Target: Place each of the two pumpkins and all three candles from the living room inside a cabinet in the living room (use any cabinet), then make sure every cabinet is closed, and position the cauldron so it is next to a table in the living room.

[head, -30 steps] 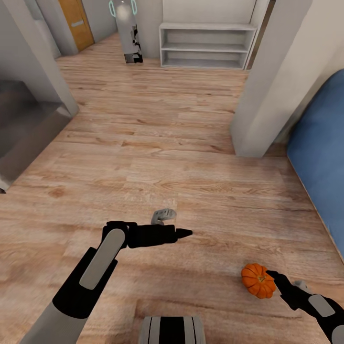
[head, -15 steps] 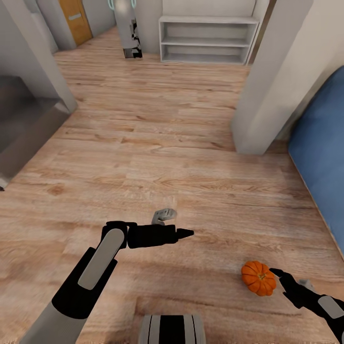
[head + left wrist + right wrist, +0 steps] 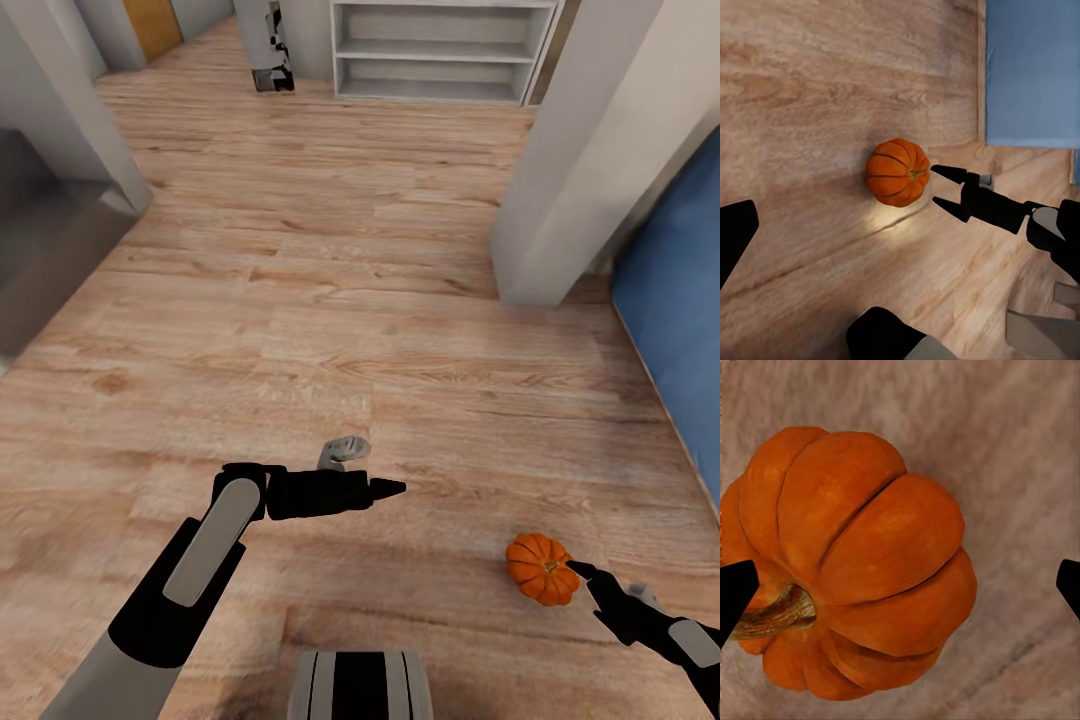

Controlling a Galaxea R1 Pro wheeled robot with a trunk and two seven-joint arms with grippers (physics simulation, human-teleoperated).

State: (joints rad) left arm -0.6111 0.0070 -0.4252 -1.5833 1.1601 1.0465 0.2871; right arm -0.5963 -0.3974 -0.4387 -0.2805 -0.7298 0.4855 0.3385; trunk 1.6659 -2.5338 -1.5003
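One bright-orange pumpkin [image 3: 541, 568] lies on the wooden floor at the lower right of the head view. My right gripper [image 3: 578, 574] is open, its fingertips just beside the pumpkin and not around it. The left wrist view shows that pumpkin [image 3: 896, 171] with the right gripper [image 3: 937, 185] pointing at its stem side. Seen from the right wrist, the pumpkin [image 3: 870, 562] is very close, its stem toward one fingertip of the right gripper [image 3: 902, 589]. My left gripper [image 3: 385, 488] hangs open above bare floor, left of the pumpkin, holding nothing.
A white open shelf unit [image 3: 440, 50] stands at the far end. A grey wall corner [image 3: 580, 160] juts in at the right, with a blue upholstered piece [image 3: 680, 330] behind it. A grey low surface [image 3: 40, 250] sits at the left. Open wooden floor [image 3: 330, 280] lies ahead.
The head view has tilted down a little, so the far room slid up. My right gripper has drawn slightly back to the right of the pumpkin. The left arm has not moved.
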